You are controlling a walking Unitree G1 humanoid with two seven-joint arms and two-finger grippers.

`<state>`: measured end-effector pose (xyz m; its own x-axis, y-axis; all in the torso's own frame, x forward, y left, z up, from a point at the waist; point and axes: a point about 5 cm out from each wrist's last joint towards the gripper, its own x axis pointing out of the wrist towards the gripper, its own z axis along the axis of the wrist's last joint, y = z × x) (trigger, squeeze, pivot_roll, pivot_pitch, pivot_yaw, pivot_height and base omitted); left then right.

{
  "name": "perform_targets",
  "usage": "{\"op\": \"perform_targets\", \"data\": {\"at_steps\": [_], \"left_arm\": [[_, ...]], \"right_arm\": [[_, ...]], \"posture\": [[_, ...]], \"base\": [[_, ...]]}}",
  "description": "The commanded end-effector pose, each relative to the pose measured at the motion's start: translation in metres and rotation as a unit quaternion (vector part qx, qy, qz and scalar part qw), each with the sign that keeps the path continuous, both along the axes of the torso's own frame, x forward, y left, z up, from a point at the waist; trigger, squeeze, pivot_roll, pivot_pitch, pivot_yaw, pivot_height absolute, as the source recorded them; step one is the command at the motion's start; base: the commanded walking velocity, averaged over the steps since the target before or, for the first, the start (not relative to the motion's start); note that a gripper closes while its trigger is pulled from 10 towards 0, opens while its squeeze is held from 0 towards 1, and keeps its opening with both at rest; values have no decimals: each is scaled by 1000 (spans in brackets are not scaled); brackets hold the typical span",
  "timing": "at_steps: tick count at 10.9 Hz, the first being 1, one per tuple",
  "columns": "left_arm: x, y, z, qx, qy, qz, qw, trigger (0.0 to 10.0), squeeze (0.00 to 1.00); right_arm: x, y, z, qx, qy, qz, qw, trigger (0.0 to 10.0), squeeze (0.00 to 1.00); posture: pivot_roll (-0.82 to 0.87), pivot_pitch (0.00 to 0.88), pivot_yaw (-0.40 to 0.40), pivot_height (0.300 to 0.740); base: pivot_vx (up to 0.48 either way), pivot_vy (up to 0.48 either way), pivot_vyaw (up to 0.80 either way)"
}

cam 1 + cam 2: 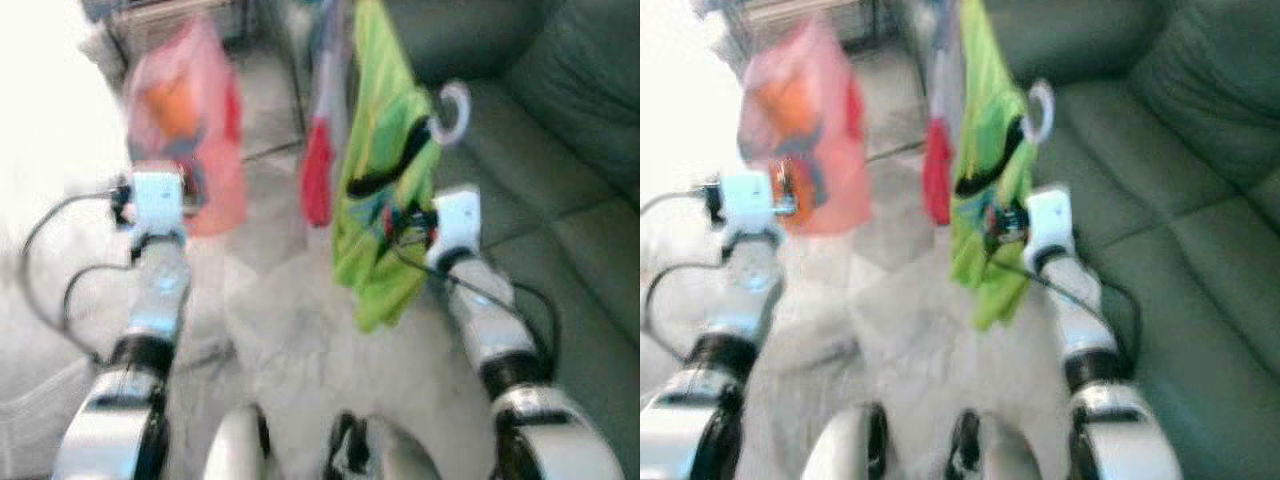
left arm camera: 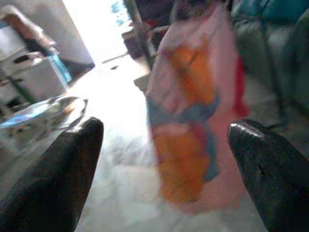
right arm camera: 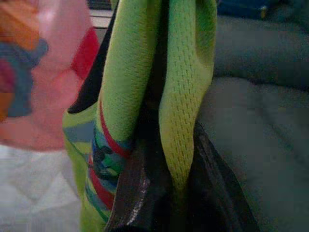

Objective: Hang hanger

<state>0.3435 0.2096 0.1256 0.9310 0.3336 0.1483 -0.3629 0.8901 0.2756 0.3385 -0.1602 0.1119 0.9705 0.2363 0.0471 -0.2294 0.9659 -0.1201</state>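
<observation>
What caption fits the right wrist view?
Right gripper shut on green garment, pink garment hanging beside.

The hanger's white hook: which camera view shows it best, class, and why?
The left eye view shows the white hook best: its whole curve stands out against the dark sofa, at the right edge of the green garment. The right eye view shows it smaller and blurrier. The right wrist view shows green fabric, no hook.
</observation>
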Motion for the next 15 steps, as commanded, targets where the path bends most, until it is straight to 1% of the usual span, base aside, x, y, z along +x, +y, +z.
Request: {"op": "perform_targets", "data": {"at_steps": [1, 2, 3, 4, 5, 6, 7, 8, 9, 10, 11, 12, 13, 14, 15], "left_arm": [[-4, -6, 2, 14, -7, -15, 1000, 10000, 0], [-11, -8, -2, 18, -2, -27, 999, 10000, 0], [-21, -12, -12, -11, 22, -61, 998, 10000, 0], [-30, -18, -15, -16, 29, -81, 996, 10000, 0], [-32, -20, -14, -7, 26, -79, 997, 10000, 0], [-38, -21, -14, -6, 34, -74, 997, 10000, 0], [-44, -23, -14, -9, 45, -88, 995, 10000, 0], [-56, -19, -16, -3, 62, -108, 992, 10000, 0], [-60, -14, -19, -2, 73, -100, 992, 10000, 0], [-61, -16, -20, -6, 80, -97, 992, 10000, 0], [-64, -21, -21, -16, 86, -98, 991, 10000, 0], [-67, -24, -23, -19, 94, -97, 991, 10000, 0], [-71, -26, -29, -28, 113, -95, 989, 10000, 0], [-71, -27, -29, -27, 111, -97, 989, 10000, 0], [-70, -29, -31, -26, 111, -95, 989, 10000, 0]], "right_arm": [[-6, -9, 10, 9, -32, -14, 999, 10000, 0], [-17, -15, 5, 8, -37, -25, 999, 10000, 0], [-29, -22, -2, 7, -28, -40, 999, 10000, 0], [-37, -23, -7, 7, -15, -42, 999, 10000, 0], [-41, -23, -9, 7, -9, -43, 999, 10000, 0], [-44, -22, -7, 14, -6, -51, 999, 10000, 0], [-45, -23, -6, 17, -6, -54, 998, 10000, 0], [-50, -26, -11, 21, 4, -59, 998, 10000, 0], [-53, -30, -17, 39, 23, -76, 996, 10000, 0], [-55, -33, -20, 52, 37, -90, 994, 10000, 0], [-58, -37, -25, 54, 50, -97, 993, 10000, 0], [-61, -40, -32, 63, 74, -102, 990, 10000, 0], [-65, -44, -37, 63, 84, -106, 989, 10000, 0], [-66, -45, -37, 54, 81, -105, 990, 10000, 0], [-65, -45, -38, 60, 80, -116, 988, 10000, 0]], "posture": [[-89, 179, -24, 740], [-88, 179, -23, 740], [-84, 173, -20, 740], [-84, 171, -19, 740], [-84, 171, -19, 740], [-85, 161, -23, 740], [-81, 156, -20, 740], [-73, 156, -17, 740], [-68, 151, -17, 740], [-71, 145, -19, 740], [-76, 136, -22, 740], [-73, 133, -23, 740], [-73, 133, -23, 740], [-72, 124, -24, 740], [-63, 106, -26, 740]], "base": [[0, 0, 800], [0, 0, 800], [0, 0, 800], [0, 0, 800], [0, 0, 800], [0, 0, 800], [0, 0, 800], [0, 0, 800], [0, 0, 800], [0, 0, 800], [0, 0, 800], [0, 0, 800], [0, 0, 0], [0, 0, 0], [0, 0, 0]]}}
